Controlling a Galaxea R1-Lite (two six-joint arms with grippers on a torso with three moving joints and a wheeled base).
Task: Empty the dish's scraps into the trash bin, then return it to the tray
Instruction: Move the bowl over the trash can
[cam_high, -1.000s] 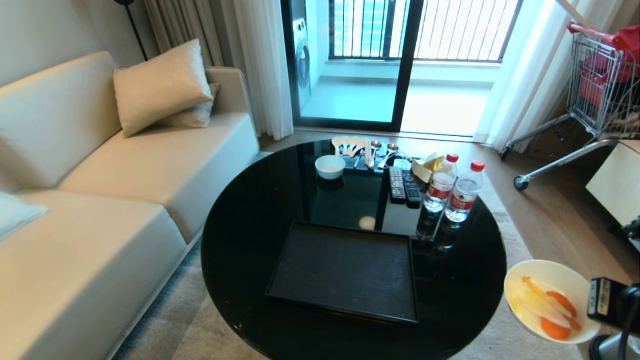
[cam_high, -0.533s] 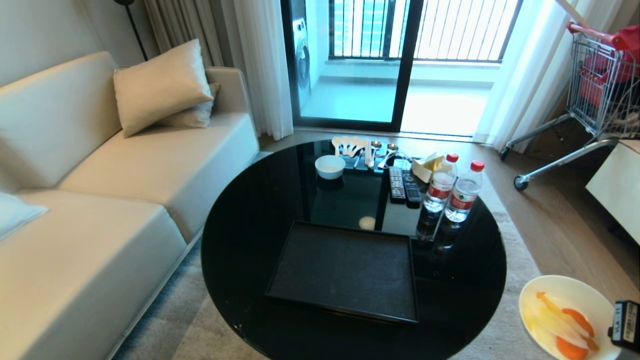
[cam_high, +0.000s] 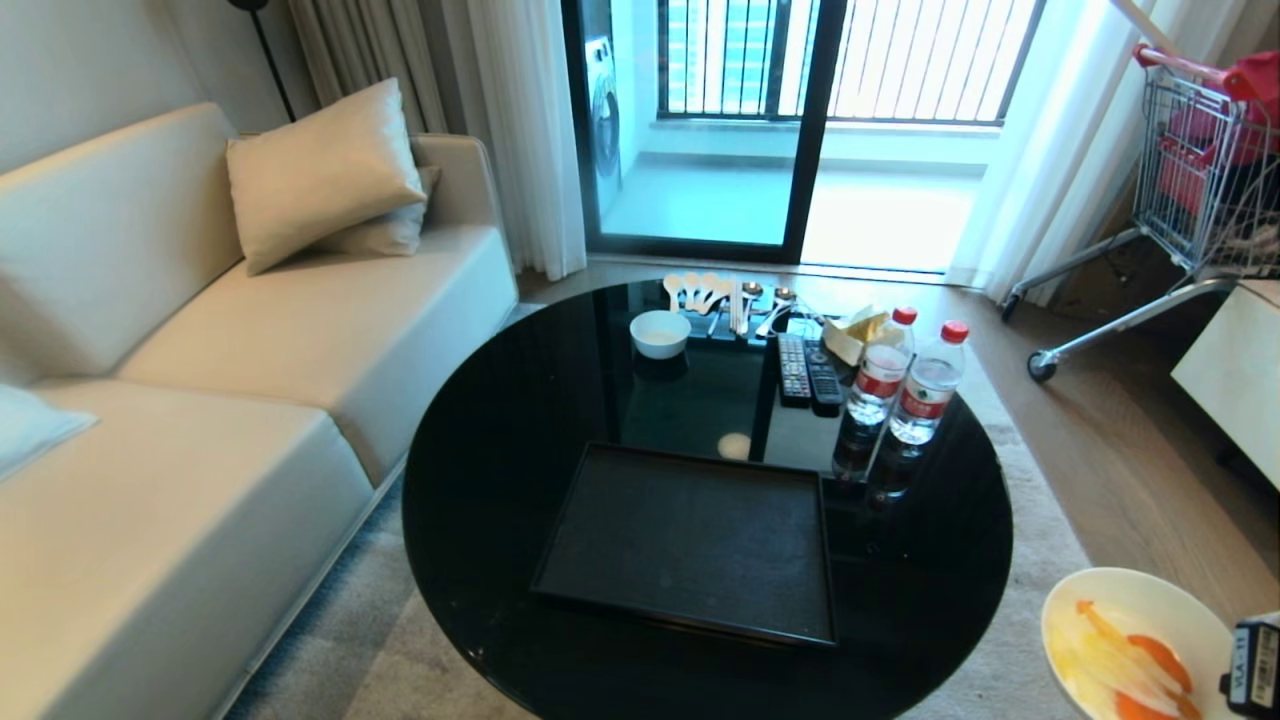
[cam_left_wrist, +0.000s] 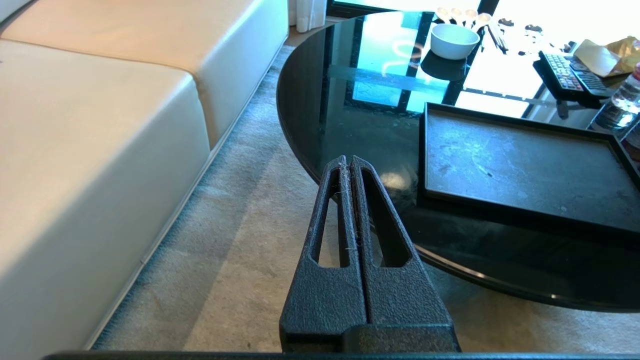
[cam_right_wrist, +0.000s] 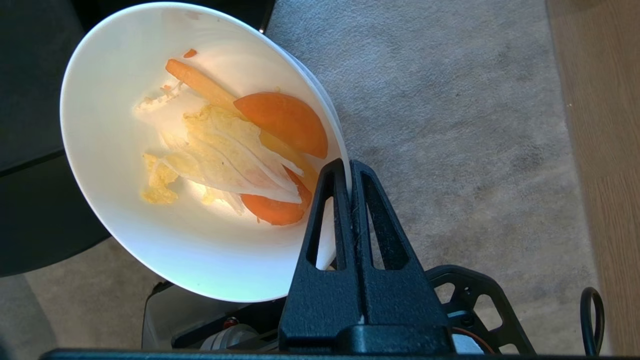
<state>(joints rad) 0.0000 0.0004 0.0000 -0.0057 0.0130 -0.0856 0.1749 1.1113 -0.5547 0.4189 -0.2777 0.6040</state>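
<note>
The dish (cam_right_wrist: 125, 215), a white bowl, hangs tilted over the grey carpet to the right of the round table, seen at the head view's bottom right corner as dish (cam_high: 1120, 610). My right gripper (cam_right_wrist: 348, 167) is shut on its rim. Orange and pale yellow scraps (cam_right_wrist: 240, 150) lie inside, also visible as scraps (cam_high: 1120, 655). The black tray (cam_high: 690, 540) sits bare near the table's front. My left gripper (cam_left_wrist: 348, 161) is shut on nothing, parked high over the carpet beside the table edge. The trash bin is out of view.
On the black glass table (cam_high: 500, 440) stand two water bottles (cam_high: 905, 385), two remotes (cam_high: 808, 370), a smaller white bowl (cam_high: 660, 332), spoons (cam_high: 715, 292) and a crumpled yellow wrapper (cam_high: 858, 330). A beige sofa (cam_high: 200, 400) is on the left; a shopping cart (cam_high: 1190, 170) is at far right.
My right gripper has carried the dish down and to the right, away from the table, so it now sits partly cut off at the head view's corner. The left arm has not moved.
</note>
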